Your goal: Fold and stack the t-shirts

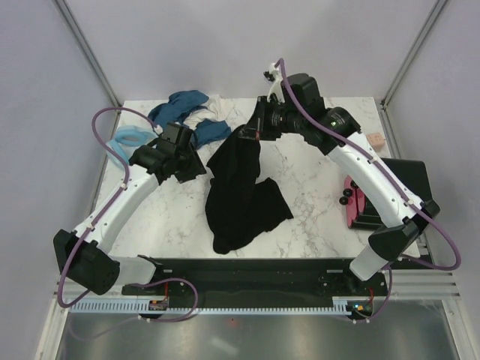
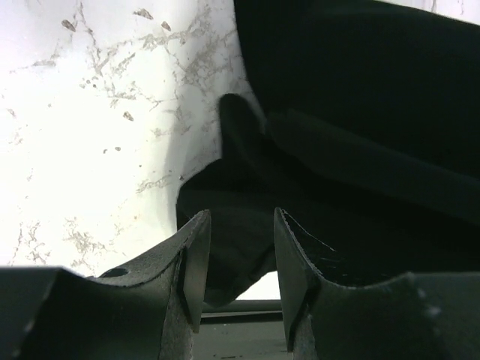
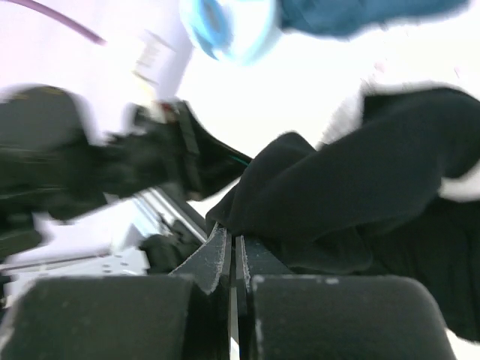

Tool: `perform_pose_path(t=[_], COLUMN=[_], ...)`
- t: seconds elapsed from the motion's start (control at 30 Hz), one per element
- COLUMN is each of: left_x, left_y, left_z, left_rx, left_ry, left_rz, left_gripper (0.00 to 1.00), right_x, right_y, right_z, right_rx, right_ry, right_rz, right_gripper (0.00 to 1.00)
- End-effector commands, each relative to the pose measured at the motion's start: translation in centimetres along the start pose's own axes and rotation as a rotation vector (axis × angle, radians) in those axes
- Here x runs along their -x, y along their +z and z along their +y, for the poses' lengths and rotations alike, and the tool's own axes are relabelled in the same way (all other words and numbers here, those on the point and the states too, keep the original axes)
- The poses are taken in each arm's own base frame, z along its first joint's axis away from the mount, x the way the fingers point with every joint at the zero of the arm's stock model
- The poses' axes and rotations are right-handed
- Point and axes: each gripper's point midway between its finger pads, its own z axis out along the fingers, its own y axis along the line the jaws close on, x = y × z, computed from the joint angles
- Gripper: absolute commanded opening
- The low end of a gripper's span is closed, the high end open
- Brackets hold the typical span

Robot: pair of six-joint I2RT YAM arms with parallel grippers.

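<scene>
R fingers tight on black t-shirt; L fingers half-open beside it; blue t-shirts behind

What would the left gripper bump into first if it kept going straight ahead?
Most likely the black shirt: its crumpled edge lies right in front of the open left gripper, though how far ahead is hard to judge.

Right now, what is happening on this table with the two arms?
The right gripper is shut on the far edge of a black t-shirt, which hangs from it with its lower part crumpled on the table. The left gripper is open beside the shirt's left edge, holding nothing. In the far left corner other shirts, teal and light blue, lie heaped.
</scene>
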Motion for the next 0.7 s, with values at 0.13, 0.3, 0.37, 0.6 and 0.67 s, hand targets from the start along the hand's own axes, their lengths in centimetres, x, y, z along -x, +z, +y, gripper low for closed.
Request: perform_pose_path(t=[0.13, 0.3, 0.37, 0.6, 0.67], left_x=[1.7, 0.9, 0.9, 0.7, 0.4], left_y=[-1.6, -1.6, -1.6, -2.7, -3.5], left_z=[0.9, 2.4, 2.8, 6.1, 7.3], left_rx=[0.026, 0.071, 0.088, 0.202, 0.218], left_ry=[0.013, -0.041, -0.059, -0.159, -0.227], left_rz=[-0.083, -0.079, -0.085, -0.14, -0.166], left_gripper=[0.47, 0.47, 0.47, 0.47, 0.47], right_x=[5.2, 5.8, 5.5, 2.6, 1.7], right_y=[-4.9, -5.5, -4.4, -2.8, -3.0], right_z=[9.7, 13.9, 14.1, 19.9, 21.8], right_rx=[0.319, 0.518, 0.532, 0.757, 0.828], right_ry=[-0.01, 0.01, 0.032, 0.026, 0.011], right_rz=[-0.102, -0.061, -0.033, 0.121, 0.169], right_gripper=[0.0, 0.0, 0.0, 0.0, 0.0])
